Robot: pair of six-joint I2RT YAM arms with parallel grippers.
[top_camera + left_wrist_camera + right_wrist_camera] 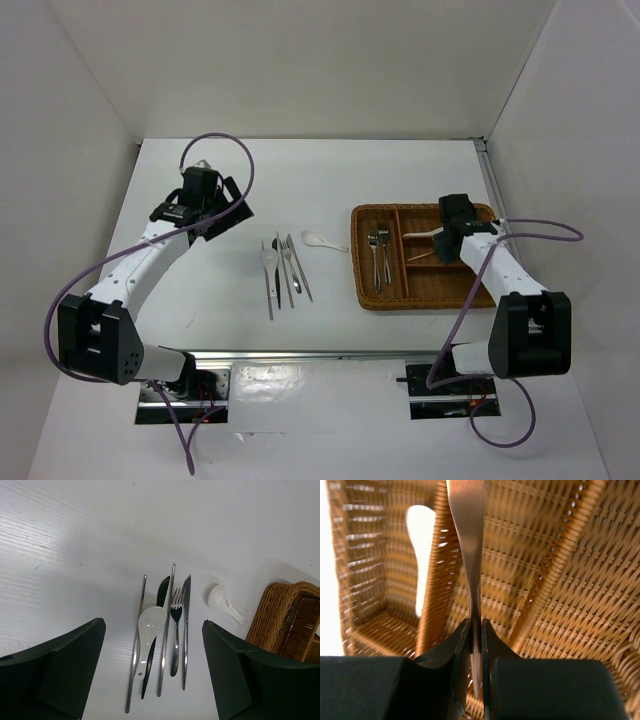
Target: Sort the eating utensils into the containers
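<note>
White table (400,180), white walls. Only the right wrist view shows the right gripper (475,630) clamped on a metal utensil (467,520) over the wicker tray (560,580). Left gripper (154,624), jaws apart, faces loose utensils (165,630) at centre.

A robotics lab test cell is shown. A bare white tabletop (400,180) is boxed in on three sides by plain white panels (300,60). Two robot arms, the left arm (140,265) and the right arm (505,275), are bolted to a metal rail (320,355) at the near edge. Purple cables (216,136) are looped in the open, and loose wiring is exposed at the bases. The only household things seen are the eating utensils (283,268) and a wicker tray (356,255).
</note>
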